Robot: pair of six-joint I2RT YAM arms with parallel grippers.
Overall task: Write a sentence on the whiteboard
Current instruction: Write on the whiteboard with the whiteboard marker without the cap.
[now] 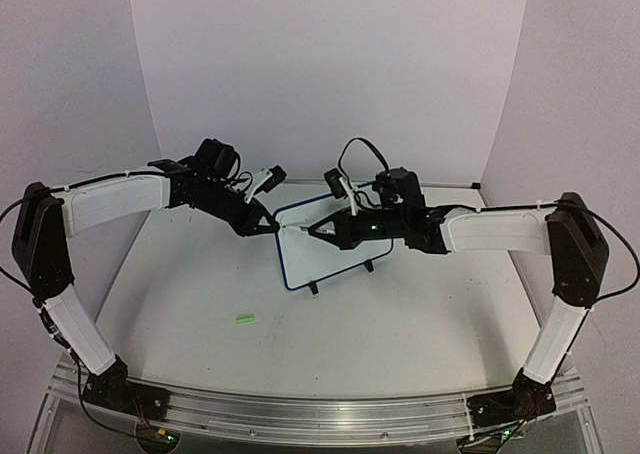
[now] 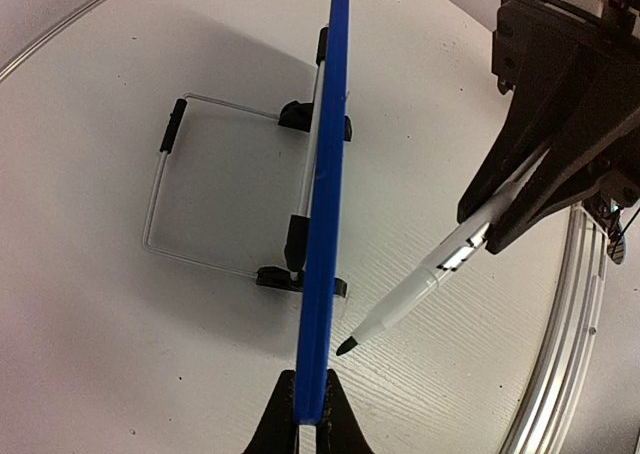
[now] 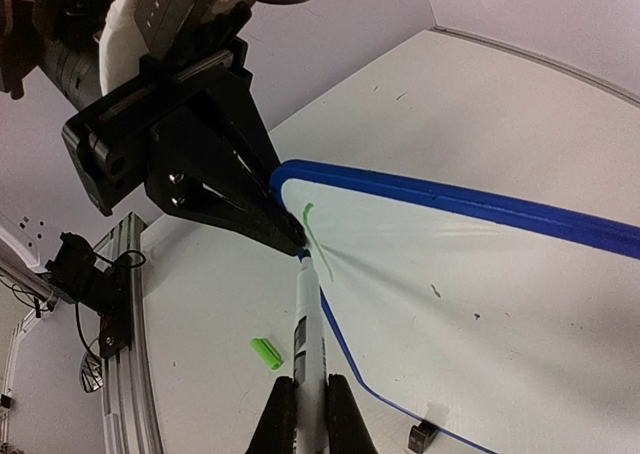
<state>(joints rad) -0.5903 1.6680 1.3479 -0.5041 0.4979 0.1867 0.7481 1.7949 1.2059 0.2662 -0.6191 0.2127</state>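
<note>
A metal rail [image 1: 320,419] runs along the near edge of the table [image 1: 420,324], and two arms rise from it. One green cap [image 1: 244,319] lies on the table left of the middle. The left gripper [image 2: 310,419] is pinched shut on the blue rim at the top left corner of the one whiteboard [image 1: 312,264], which stands in the middle, nearer the far edge. From above its wire stand [image 2: 160,204] is hidden; only two black feet [image 1: 313,288] show. One short green mark [image 3: 308,219] sits by that corner. The right gripper [image 3: 308,389] is closed on one marker [image 3: 305,324]. Its tip is just beside the whiteboard; whether it touches is hard to tell. From above this gripper covers the whiteboard's middle.
</note>
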